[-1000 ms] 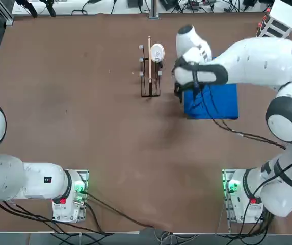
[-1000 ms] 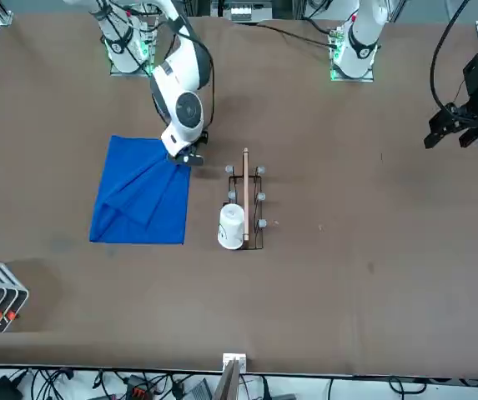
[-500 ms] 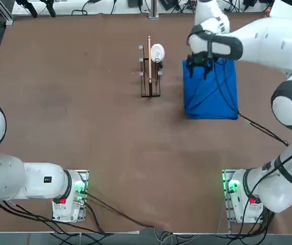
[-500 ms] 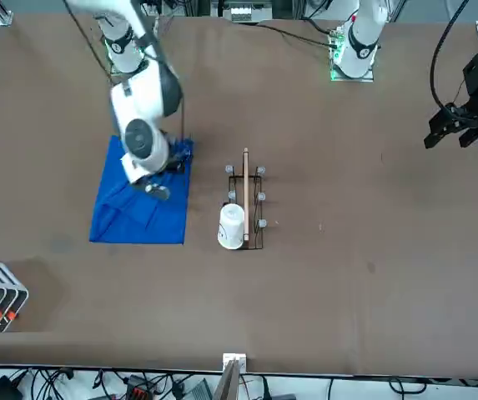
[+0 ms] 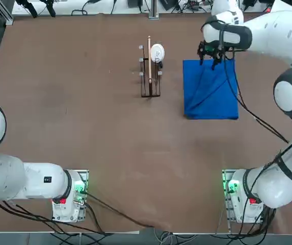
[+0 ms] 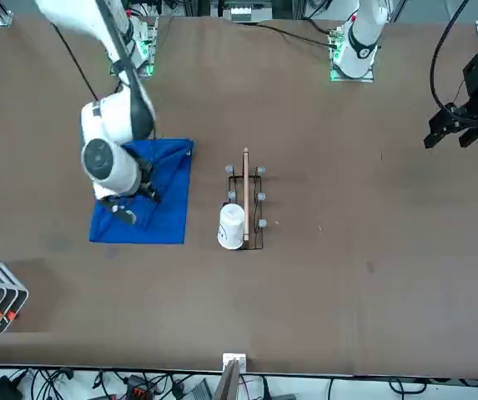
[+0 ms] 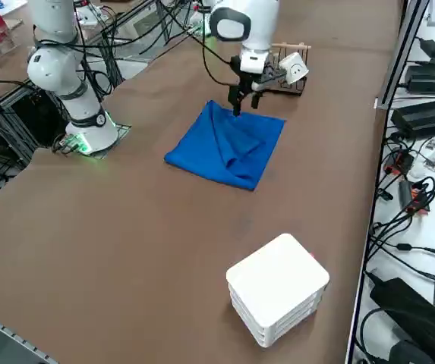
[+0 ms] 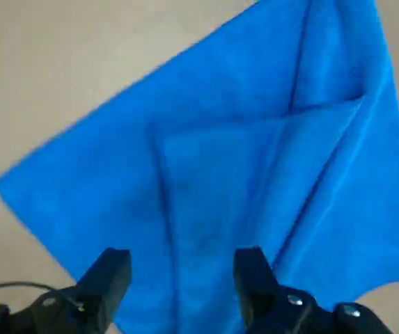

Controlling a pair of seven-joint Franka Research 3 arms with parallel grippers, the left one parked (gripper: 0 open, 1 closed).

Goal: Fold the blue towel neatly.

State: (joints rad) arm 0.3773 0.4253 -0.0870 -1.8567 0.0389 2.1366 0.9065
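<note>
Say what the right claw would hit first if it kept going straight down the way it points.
Most likely the towel: the open right claw points down at its far edge, nothing between. Height above it is unclear.

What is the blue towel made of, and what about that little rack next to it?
The blue towel looks like soft, thin cloth, maybe microfiber: it creases, folds over itself and has a matte, slightly fuzzy surface. The little rack seems to be dark metal wire with a wooden slat down the middle, though it is too small to be sure. The right gripper hangs open above the towel.
</note>
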